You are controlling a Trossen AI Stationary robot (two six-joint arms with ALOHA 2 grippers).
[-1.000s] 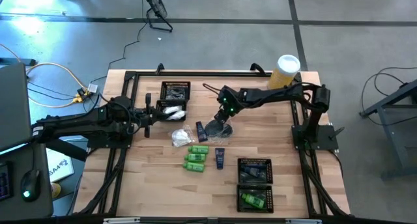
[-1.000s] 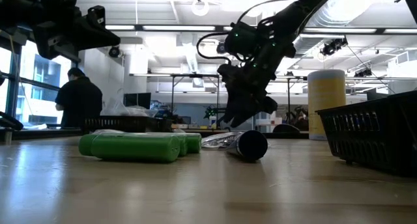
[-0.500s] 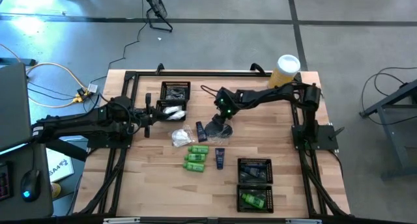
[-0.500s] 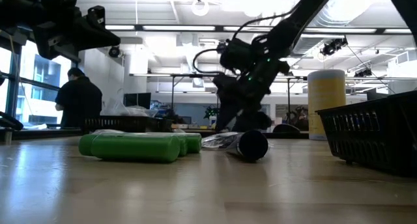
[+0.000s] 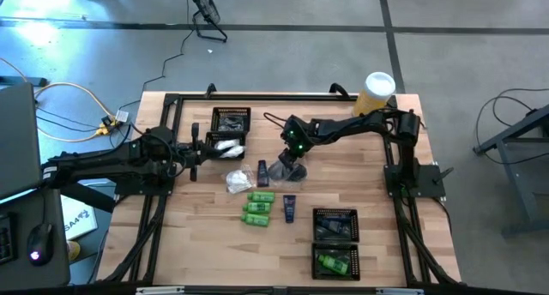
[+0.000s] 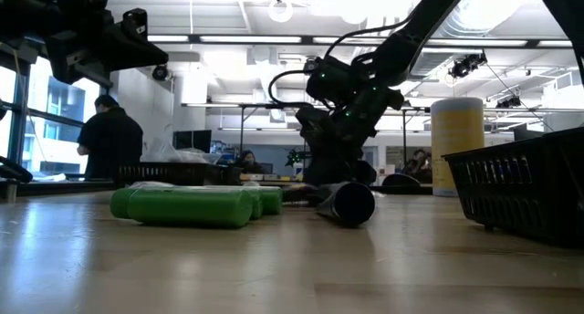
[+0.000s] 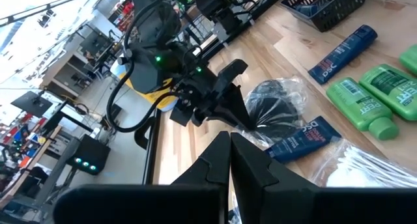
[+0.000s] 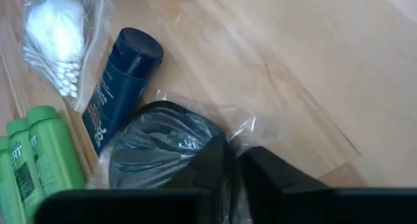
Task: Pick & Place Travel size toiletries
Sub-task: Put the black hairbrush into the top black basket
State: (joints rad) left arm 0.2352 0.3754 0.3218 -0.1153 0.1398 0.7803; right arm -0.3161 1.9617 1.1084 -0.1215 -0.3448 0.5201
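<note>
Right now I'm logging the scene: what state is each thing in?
Right end effector: shut on bagged case.
Bagged case: on table, bag edge pinched.
Left end effector: shut, empty.
Tube: lying flat, capped.
Green bottles: lying side by side.
Swab packet: sealed, flat.

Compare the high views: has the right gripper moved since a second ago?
Yes. The right gripper has shifted slightly leftward, away from the yellow cylinder, and has closed on the clear-bagged dark round case.
</note>
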